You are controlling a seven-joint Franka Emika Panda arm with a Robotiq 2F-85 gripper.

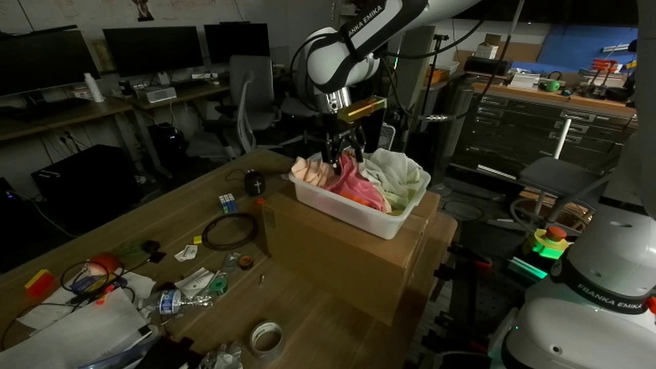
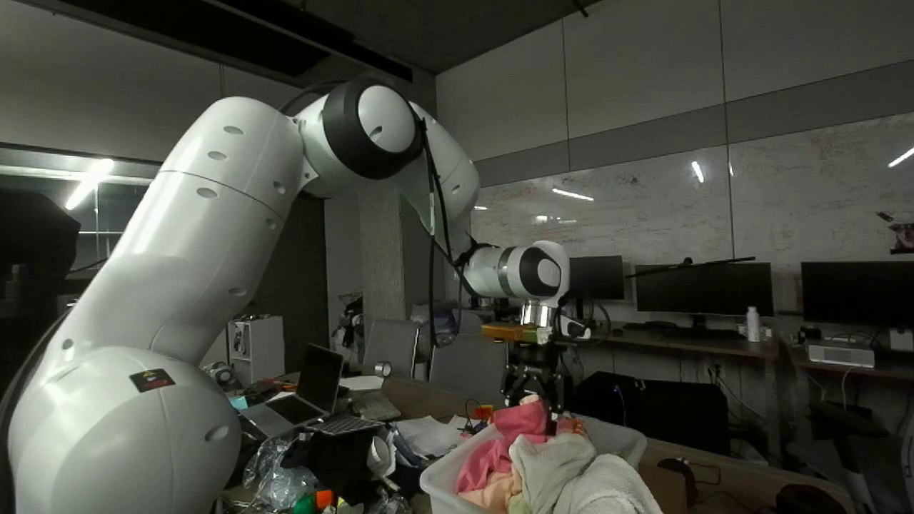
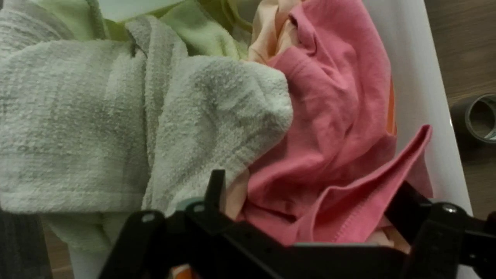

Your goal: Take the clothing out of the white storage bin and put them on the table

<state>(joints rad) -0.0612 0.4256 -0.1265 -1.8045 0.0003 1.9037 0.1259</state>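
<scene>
The white storage bin (image 1: 344, 209) holds a heap of clothing. A pink-red garment (image 3: 333, 100) lies beside a whitish towel-like cloth (image 3: 85, 124), with yellow-green fabric (image 3: 201, 29) behind them. Peach fabric (image 1: 310, 171) bulges at one end of the bin, and an orange printed piece (image 2: 571, 425) shows near the fingers. My gripper (image 3: 312, 193) points down into the heap with its jaws wide apart. A raised fold of the pink-red garment stands between the fingers, not clamped. Fabric partly hides the fingertips in both exterior views. The wooden table (image 1: 307, 323) extends below.
A brown cardboard box (image 1: 328, 256) on the table carries the bin. Around it lie a cable coil (image 1: 229, 247), a puzzle cube (image 1: 227, 203), a dark round object (image 1: 254, 183), a tape roll (image 1: 266, 351) and a plastic bottle (image 1: 170, 301). A laptop (image 2: 318, 378) stands farther along.
</scene>
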